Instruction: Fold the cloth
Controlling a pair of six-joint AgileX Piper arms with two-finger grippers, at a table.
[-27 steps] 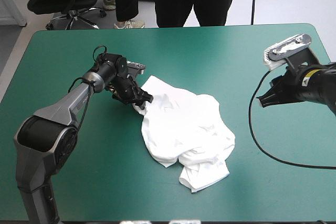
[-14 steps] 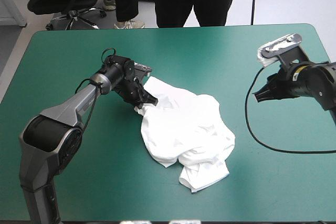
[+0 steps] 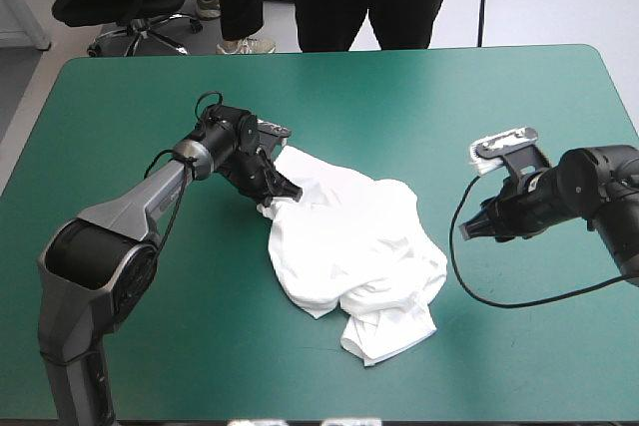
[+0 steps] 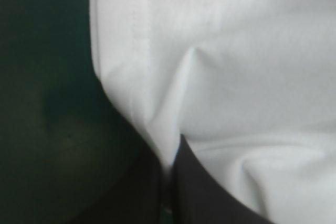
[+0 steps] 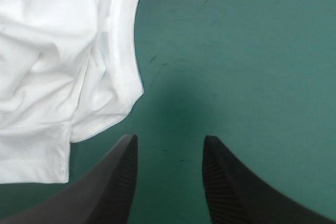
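High view: T-shirt (image 3: 354,246) is a crumpled heap at centre frame on the teal-green cover (image 3: 120,127). L gripper (image 3: 283,192) is at the heap's upper-left edge, clamped on the fabric. R gripper (image 3: 469,229) is right of centre over bare cover, near the heap's right side but apart.

L wrist: L gripper (image 4: 169,171) has its black fingers (image 4: 199,198) all but together, a fold of T-shirt (image 4: 236,77) pinched between; cover (image 4: 47,77) beside.

R wrist: R gripper (image 5: 168,141) fingers apart, only cover (image 5: 236,51) between. T-shirt (image 5: 58,51) is ahead, off to one side, not touching.
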